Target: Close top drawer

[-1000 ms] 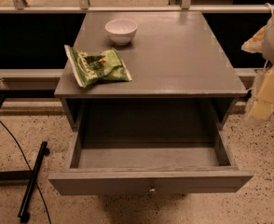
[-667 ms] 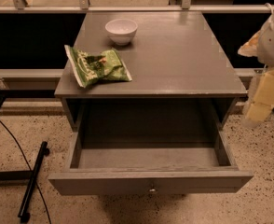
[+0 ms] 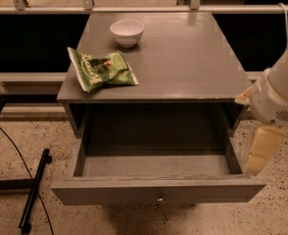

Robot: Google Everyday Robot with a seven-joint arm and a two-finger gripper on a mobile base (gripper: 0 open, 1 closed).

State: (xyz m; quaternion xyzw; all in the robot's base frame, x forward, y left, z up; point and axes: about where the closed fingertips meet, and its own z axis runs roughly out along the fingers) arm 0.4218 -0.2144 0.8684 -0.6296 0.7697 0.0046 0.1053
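The top drawer (image 3: 156,192) of the grey cabinet (image 3: 183,58) is pulled far out toward me. Its long flat front panel carries one small round knob (image 3: 159,198). The inside of the drawer is empty. My gripper (image 3: 262,148) hangs cream-coloured from the white arm (image 3: 281,94) at the right. It is just outside the drawer's right side wall, close to its front right corner and a little above the front panel. It holds nothing that I can see.
A white bowl (image 3: 127,32) and a green snack bag (image 3: 102,70) lie on the cabinet top. A black stand with a cable (image 3: 34,192) lies on the speckled floor at the left. A rail and a dark gap run behind the cabinet.
The arm and gripper have moved down and to the left, from beside the cabinet top to the drawer's front right corner. The drawer has not moved.
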